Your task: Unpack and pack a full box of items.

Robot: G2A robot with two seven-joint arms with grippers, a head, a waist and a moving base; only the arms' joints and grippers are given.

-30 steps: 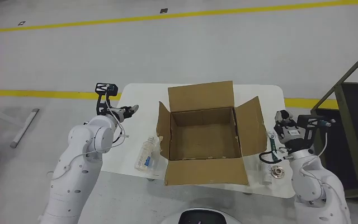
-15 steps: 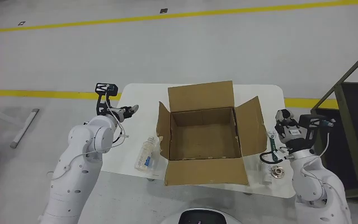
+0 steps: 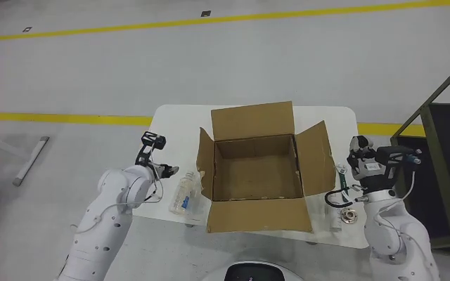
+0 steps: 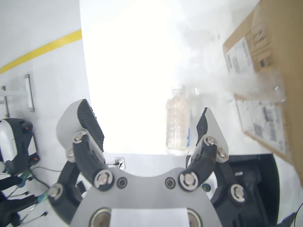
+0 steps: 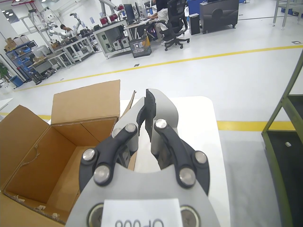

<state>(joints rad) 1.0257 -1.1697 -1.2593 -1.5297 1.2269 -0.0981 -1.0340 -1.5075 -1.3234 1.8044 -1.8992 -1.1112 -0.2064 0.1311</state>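
Since the earlier frames the left gripper (image 3: pixel 169 170) has travelled from a position well out from the box (image 3: pixel 256 168) on its left side to one nearer the box and close to the bottle (image 3: pixel 184 193); the right gripper (image 3: pixel 357 149) has held its station on the box's right side with only a slight shift. No item on the table (image 3: pixel 176 119) has changed place. In the left wrist view the left gripper (image 4: pixel 144 109) has its fingers spread wide and grasps nothing, and the bottle (image 4: pixel 177 124) lies beyond them, beside one fingertip and not in contact. The bottle is clear plastic and lies on its side on the table, just beside the box's left flap, with its cap end pointing away from the robot. The box is brown cardboard and stands in the middle of the table with all four flaps folded outward; the part of its floor on view is bare. The left wrist view shows printed labels on the outer face of the box (image 4: pixel 272 48). In the right wrist view the right gripper (image 5: pixel 144 109) has its fingers clenched together with nothing between them, and it sits above the table (image 5: pixel 196 112) beside the right flap of the box (image 5: pixel 47 147). On the table to the right of the box lie a dark curved item with a green part (image 3: pixel 340 190) and, nearer the robot, a small round metal piece (image 3: pixel 346 216). What the curved item is cannot be told. A green metal rack (image 3: pixel 422 126) stands on the floor farther right of the box, apart from the table.
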